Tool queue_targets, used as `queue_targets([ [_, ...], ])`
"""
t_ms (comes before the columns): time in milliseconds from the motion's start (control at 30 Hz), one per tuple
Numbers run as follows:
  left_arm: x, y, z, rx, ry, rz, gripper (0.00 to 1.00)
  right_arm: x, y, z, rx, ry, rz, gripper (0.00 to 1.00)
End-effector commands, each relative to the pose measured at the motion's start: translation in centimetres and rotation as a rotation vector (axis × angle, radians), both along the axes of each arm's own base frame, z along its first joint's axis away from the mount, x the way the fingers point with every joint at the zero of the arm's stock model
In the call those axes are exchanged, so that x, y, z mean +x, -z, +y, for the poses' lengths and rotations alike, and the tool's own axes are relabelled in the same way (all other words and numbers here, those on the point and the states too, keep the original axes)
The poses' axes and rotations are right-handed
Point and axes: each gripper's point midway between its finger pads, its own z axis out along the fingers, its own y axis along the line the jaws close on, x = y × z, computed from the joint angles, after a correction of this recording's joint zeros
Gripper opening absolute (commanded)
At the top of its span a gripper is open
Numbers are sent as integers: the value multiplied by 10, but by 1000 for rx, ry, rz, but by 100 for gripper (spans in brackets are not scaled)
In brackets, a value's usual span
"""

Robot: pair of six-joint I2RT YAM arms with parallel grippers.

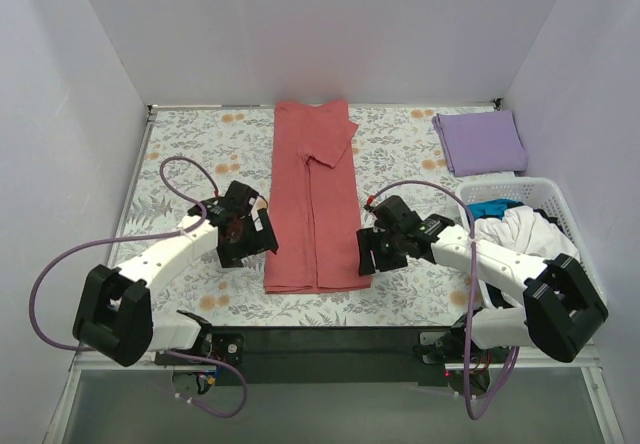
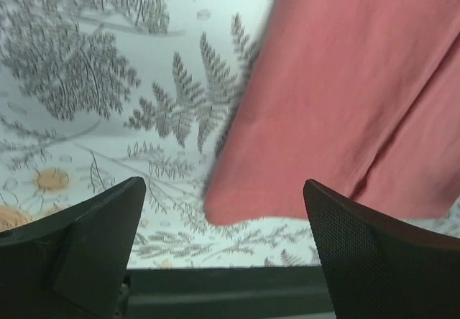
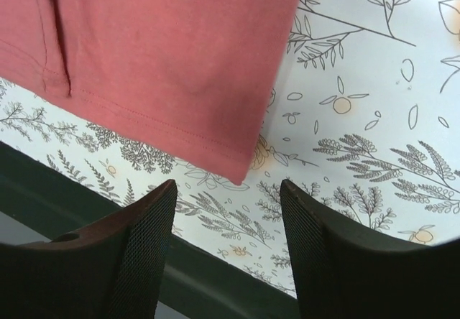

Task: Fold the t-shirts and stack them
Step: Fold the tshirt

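Left to right on the floral table cloth (image 1: pixel 190 139): the left gripper (image 1: pixel 256 230) hangs just beside the near left corner of the salmon-red t-shirt (image 1: pixel 312 199), jaws spread wide and empty, the cloth's corner lying between and just beyond them in the wrist view. The shirt lies flat in the middle of the table as a long narrow strip running away from the arms, its sides and a sleeve turned in, which suggests the lengthwise folds are done and a crosswise fold is next. The right gripper (image 1: pixel 368 252) mirrors its partner at the near right corner, jaws apart and holding nothing, the hem just ahead of them. Both appear posted to pinch the near hem together. At the far right corner a lavender-purple t-shirt (image 1: pixel 480 141) sits folded, likely the base of the stack. Nearer, a white slatted basket (image 1: pixel 556 199) holds white and blue garments.
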Motion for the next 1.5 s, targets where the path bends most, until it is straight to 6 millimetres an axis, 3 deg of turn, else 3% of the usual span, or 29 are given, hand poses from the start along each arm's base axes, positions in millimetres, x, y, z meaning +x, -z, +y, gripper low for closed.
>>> queue_targets([
  [0, -24, -11, -10, -98, 4, 22, 91, 9, -4, 14, 47, 15, 3, 65],
  [333, -39, 11, -16, -80, 41, 145, 75, -2, 18, 22, 16, -29, 106, 56],
  [667, -47, 22, -28, -62, 93, 194, 72, -12, 38, 21, -32, -38, 175, 50],
  [900, -50, 28, -32, -53, 107, 217, 69, -12, 42, 18, -46, -32, 181, 44],
  [1133, -53, 33, -33, -41, 116, 237, 57, -12, 40, 18, -42, -31, 175, 24],
  [1467, -61, 42, -32, -14, 124, 278, 54, -12, 40, 19, -38, -36, 180, 21],
])
